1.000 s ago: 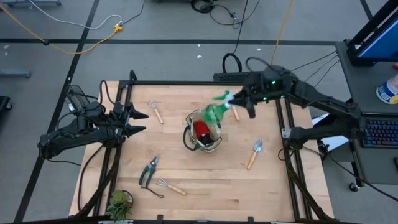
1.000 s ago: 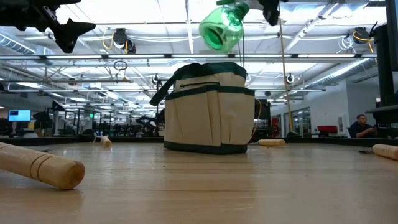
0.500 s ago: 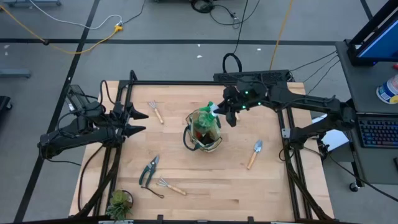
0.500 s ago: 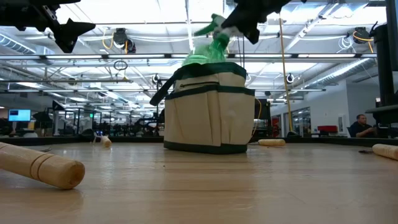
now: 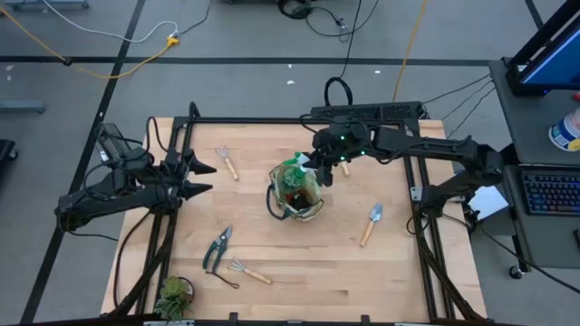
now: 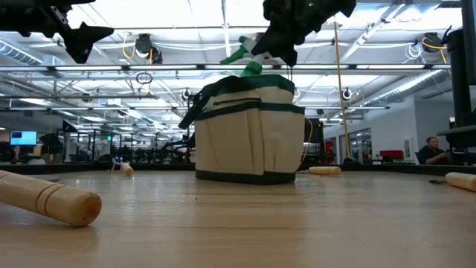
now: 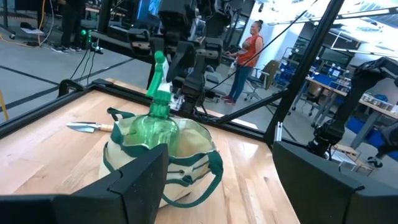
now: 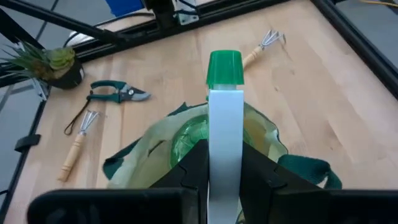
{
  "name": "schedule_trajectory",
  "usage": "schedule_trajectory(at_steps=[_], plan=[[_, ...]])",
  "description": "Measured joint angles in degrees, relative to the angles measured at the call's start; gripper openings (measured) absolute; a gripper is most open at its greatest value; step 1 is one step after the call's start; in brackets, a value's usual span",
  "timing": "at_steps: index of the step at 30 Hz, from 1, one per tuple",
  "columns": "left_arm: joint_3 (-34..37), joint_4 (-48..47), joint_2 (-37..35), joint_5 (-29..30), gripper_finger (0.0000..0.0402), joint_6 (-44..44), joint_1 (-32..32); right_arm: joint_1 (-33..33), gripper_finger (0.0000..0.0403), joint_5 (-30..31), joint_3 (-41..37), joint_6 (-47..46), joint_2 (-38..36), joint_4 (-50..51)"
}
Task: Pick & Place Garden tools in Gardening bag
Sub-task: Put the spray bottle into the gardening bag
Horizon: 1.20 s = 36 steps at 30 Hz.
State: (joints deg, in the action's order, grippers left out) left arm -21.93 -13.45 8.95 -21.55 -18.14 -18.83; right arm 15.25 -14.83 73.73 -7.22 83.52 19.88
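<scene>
Green spray bottle (image 8: 198, 146) w/ white trigger, upright in beige bag (image 6: 249, 134).

No readable text, label or number anywhere.

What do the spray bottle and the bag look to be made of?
Spray bottle: apparently translucent green plastic, glossy, since light passes through its body, with an opaque white trigger head. Bag: probably beige canvas, matte, with stitched pockets, dark green trim and soft folds at the rim. The right gripper holds the bottle.
</scene>
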Motion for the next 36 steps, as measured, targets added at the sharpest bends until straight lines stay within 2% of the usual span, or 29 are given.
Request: schedule_trajectory(at_steps=[5, 10, 26, 36], plan=[[0.00, 0.02, 0.00, 0.03, 0.0296, -0.06, 0.00, -0.52, 0.0051, 0.38, 1.77, 1.48, 1.61, 0.29], [0.00, 0.04, 0.00, 0.03, 0.0296, -0.06, 0.00, -1.86, 0.0052, 4.39, 2.80, 4.41, 2.06, 1.74], [0.00, 0.04, 0.04, 0.03, 0.0296, -0.21, 0.00, -2.60, 0.0054, 4.51, 2.81, 4.66, 4.67, 1.20], [0.02, 0.02, 0.04, -0.67, 0.0296, -0.11, 0.00, -2.60, 0.0108, 4.35, 2.78, 4.70, 4.71, -2.10]])
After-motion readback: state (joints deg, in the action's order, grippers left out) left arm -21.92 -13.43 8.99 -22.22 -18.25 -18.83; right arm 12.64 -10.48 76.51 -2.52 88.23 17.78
